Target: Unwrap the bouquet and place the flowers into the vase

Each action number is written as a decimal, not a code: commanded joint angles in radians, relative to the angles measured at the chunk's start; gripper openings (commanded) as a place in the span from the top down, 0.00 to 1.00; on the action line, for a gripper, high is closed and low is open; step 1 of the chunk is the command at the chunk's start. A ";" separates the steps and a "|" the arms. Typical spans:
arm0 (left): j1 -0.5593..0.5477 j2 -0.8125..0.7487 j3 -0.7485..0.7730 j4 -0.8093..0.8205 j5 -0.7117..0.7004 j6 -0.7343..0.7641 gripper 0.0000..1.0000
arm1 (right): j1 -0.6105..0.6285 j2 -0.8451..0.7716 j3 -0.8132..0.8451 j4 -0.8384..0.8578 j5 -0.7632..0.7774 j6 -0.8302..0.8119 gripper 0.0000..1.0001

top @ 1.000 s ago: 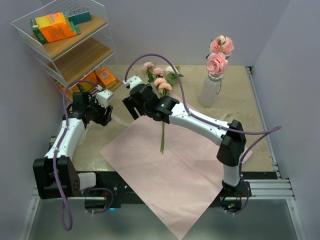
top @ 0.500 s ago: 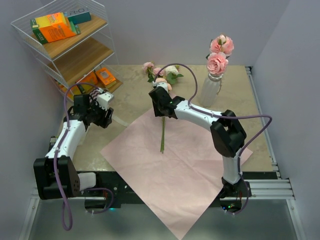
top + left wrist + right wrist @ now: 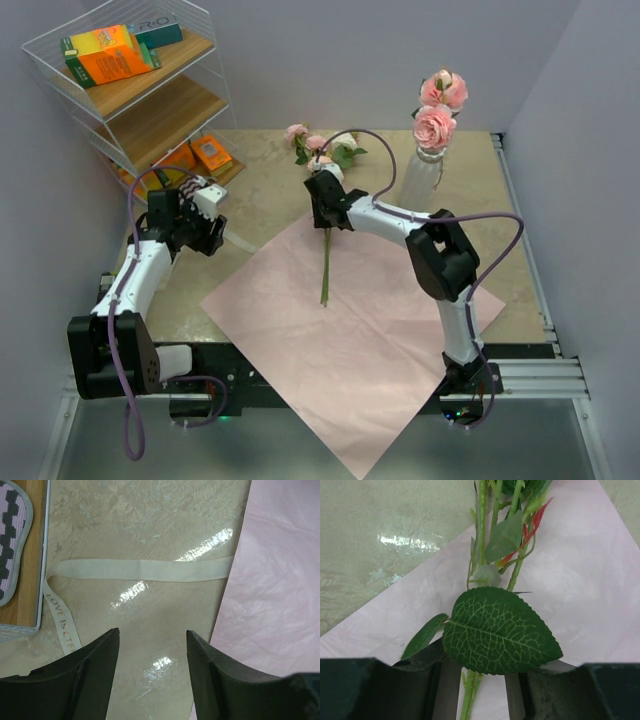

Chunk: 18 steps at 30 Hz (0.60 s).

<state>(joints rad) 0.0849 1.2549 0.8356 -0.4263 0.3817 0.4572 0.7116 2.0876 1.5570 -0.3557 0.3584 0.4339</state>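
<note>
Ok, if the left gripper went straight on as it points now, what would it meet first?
Probably the bare glossy beige marbled tabletop: the left gripper, fingers open, tilts down at it. The flat beige fabric ribbon lies just beyond, so a shallower line could reach that first; depth is unclear.

pink paper (image 3: 350, 340) spread flat, unwrapped. loose flowers (image 3: 322, 160) lie over its far corner, pink and cream heads just off the paper, thin green stem (image 3: 324, 265) running back onto it. white ribbed vase (image 3: 420, 182) stands upright beyond the paper's far-right edge, two pink roses (image 3: 436, 110) in it.
</note>
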 commanded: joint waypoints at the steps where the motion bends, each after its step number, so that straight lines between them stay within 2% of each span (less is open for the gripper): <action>1: 0.010 -0.002 -0.009 0.040 -0.012 0.020 0.39 | -0.006 0.008 0.057 0.061 -0.035 0.009 0.64; 11: 0.009 0.000 -0.007 0.047 -0.021 0.021 0.40 | -0.006 0.009 0.038 0.086 -0.058 0.003 0.72; 15: 0.009 0.001 -0.009 0.047 -0.021 0.015 0.39 | -0.003 -0.017 0.037 0.096 -0.073 -0.020 0.89; 18: 0.009 0.001 -0.009 0.050 -0.020 0.014 0.39 | 0.012 -0.044 0.022 0.115 -0.084 -0.043 0.94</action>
<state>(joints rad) 0.0849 1.2549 0.8352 -0.4145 0.3614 0.4644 0.7071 2.1067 1.5780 -0.2993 0.2913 0.4210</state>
